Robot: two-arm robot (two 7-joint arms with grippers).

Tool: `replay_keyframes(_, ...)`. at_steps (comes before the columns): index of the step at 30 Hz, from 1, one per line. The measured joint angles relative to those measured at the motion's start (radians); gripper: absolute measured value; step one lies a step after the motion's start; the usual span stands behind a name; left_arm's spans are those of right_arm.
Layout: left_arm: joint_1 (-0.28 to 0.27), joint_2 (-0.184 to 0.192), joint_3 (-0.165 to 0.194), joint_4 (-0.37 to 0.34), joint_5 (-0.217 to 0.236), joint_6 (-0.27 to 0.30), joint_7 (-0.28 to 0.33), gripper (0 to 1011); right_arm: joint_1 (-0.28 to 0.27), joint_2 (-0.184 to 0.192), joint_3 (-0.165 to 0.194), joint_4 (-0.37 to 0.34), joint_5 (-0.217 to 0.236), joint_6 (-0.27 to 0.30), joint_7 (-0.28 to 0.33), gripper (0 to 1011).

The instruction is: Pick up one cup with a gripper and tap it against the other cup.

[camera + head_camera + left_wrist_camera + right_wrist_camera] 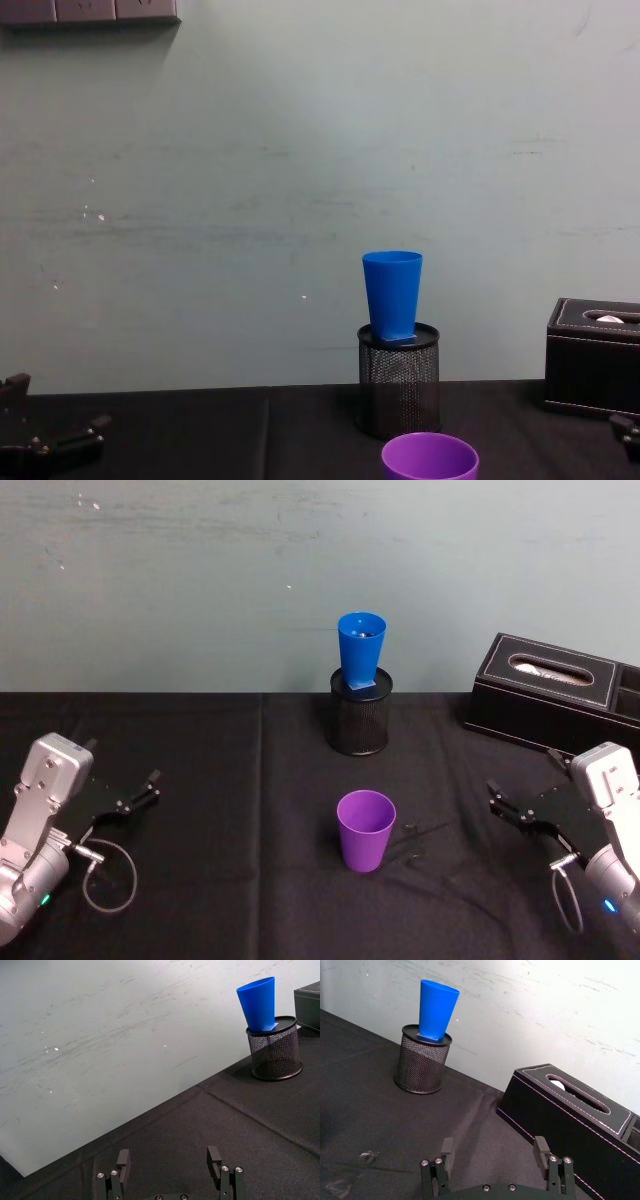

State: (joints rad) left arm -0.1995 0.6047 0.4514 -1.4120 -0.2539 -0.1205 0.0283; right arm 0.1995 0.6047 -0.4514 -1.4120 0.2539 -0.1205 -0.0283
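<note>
Black cloth is spread over the table, w/ a pale wall behind; purple cup is seen upright at centre front, well apart from both grippers; blue cup is stood on top of the upturned mesh holder farther back; tissue box is placed rear right; L gripper is held low at left, jaws spread, empty; R gripper is held low at right, jaws likewise apart & empty.

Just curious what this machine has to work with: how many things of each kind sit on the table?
Cups: 2, the purple cup and the blue cup
Holders: 1, the mesh holder
Boxes: 1, the tissue box
Total: 4
Also: left gripper and right gripper, both open.
</note>
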Motion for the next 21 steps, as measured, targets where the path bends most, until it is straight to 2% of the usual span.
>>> replay_keyframes(21, 0.000, 0.000, 0.000, 0.000, 0.000, 0.000, 0.000, 1005, 0.000, 0.000, 0.000, 0.000, 0.000, 0.000, 0.000, 1003)
